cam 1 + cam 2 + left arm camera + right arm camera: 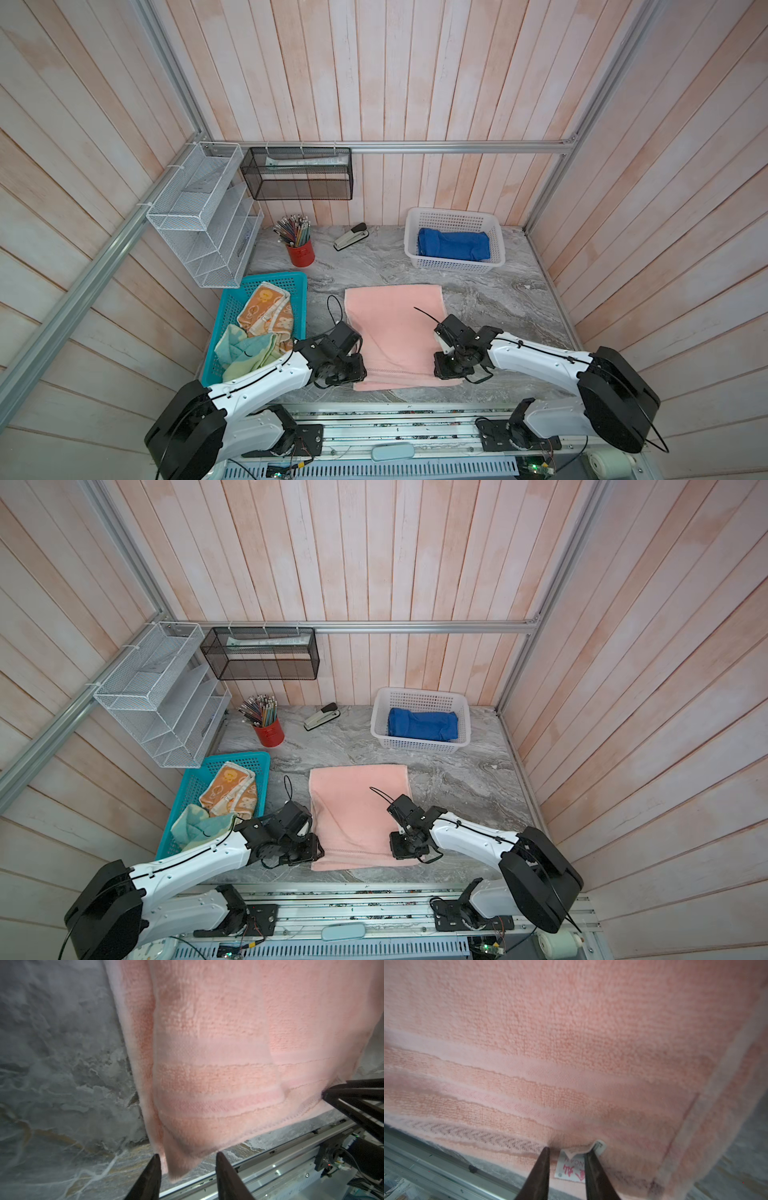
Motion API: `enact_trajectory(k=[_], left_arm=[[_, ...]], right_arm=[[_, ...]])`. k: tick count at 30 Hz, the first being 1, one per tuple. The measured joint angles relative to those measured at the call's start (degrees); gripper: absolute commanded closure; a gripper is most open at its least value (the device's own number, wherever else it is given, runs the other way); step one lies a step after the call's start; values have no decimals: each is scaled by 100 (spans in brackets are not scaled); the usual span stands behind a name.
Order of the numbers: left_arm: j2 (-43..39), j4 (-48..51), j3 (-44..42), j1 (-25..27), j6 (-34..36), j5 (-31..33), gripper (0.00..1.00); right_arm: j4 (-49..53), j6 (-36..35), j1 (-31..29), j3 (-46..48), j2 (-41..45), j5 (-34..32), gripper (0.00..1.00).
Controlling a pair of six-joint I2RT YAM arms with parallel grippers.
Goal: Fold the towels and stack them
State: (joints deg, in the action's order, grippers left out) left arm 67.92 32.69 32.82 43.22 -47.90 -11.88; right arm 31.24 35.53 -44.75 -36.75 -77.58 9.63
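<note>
Salmon-pink terry towel (395,328) lies flat on the grey marbled surface (511,299). Its long axis runs straight away from both grippers toward the back wall.

Left gripper (186,1154): jaws apart, with the towel's near corner between them, unpinched.

Right gripper (568,1150): jaws narrowly apart astride the white label (571,1165) at the near hem. Whether they bite the cloth cannot be told.

Each arm stands at its own near corner, neither one closer.

Judgement: the fold would carry the near hem away from the grippers onto the far hem.

Royal blue towel (453,245) lies well beyond the right gripper, in the white plastic basket (415,257).
</note>
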Motion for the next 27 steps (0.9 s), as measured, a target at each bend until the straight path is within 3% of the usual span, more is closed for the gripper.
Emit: enact_trajectory(k=[4,5,13,14,16,18,21,27], left_arm=[[142,-164,0,48,-162,68,97],[140,-166,2,76,-188,83,100],[160,957,962,699,-481,815,100],[219,1187,1165,831,-557,957,93],[433,1655,1558,1165,-723,1263,67],[656,2013,1818,1429,-850,1480,57],[815,2391,1980,1639,-981,1711,55],[612,2441,1976,1532,-953,1908,57]], right_arm=[[-37,0,0,50,55,-20,72],[-42,0,0,59,68,-26,72],[-39,0,-2,76,94,-87,74],[-37,2,-2,76,94,-96,74],[-37,2,-2,76,87,-101,73],[-37,2,-2,76,85,-103,72],[-39,2,-7,72,85,-122,70],[-33,4,-7,57,81,-186,69]])
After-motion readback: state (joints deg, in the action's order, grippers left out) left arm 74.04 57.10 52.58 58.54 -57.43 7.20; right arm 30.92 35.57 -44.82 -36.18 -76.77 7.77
